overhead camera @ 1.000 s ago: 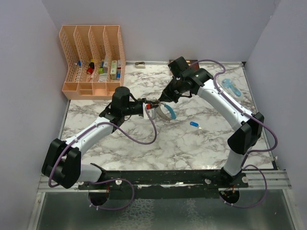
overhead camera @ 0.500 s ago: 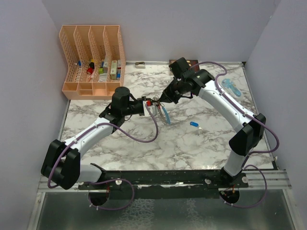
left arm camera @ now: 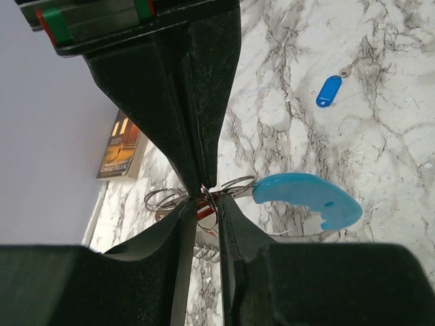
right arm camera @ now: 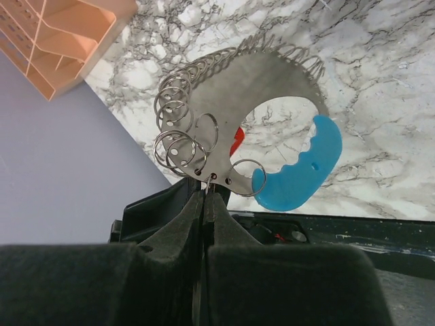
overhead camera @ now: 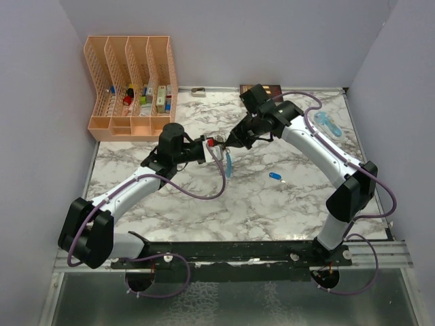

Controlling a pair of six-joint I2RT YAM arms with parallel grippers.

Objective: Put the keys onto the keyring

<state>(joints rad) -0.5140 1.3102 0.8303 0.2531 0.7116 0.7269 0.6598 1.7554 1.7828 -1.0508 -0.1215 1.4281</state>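
The keyring (right arm camera: 224, 88) is a grey crescent plate with many wire rings and a curved light-blue strap (right arm camera: 299, 173). It hangs over the table's middle (overhead camera: 226, 161). My right gripper (right arm camera: 206, 193) is shut on one small ring at its lower edge (overhead camera: 228, 140). My left gripper (overhead camera: 206, 144) meets it from the left. Its jaws (left arm camera: 204, 204) stand narrow, pinching the red key (overhead camera: 213, 142) with a wire ring (left arm camera: 209, 202) in the same gap. The red tag (right arm camera: 236, 141) peeks out behind the plate. The dark blue key (overhead camera: 274, 176) lies alone on the marble (left arm camera: 329, 90).
A peach file organiser (overhead camera: 132, 85) with small items stands at the back left. A brown book (overhead camera: 262, 88) lies at the back edge (left arm camera: 122, 153). A pale-blue see-through object (overhead camera: 326, 123) rests at the back right. Purple walls close in both sides.
The light-blue strap has swung from pointing right to hanging straight down. Both grippers barely moved, and the left jaws eased apart a little.
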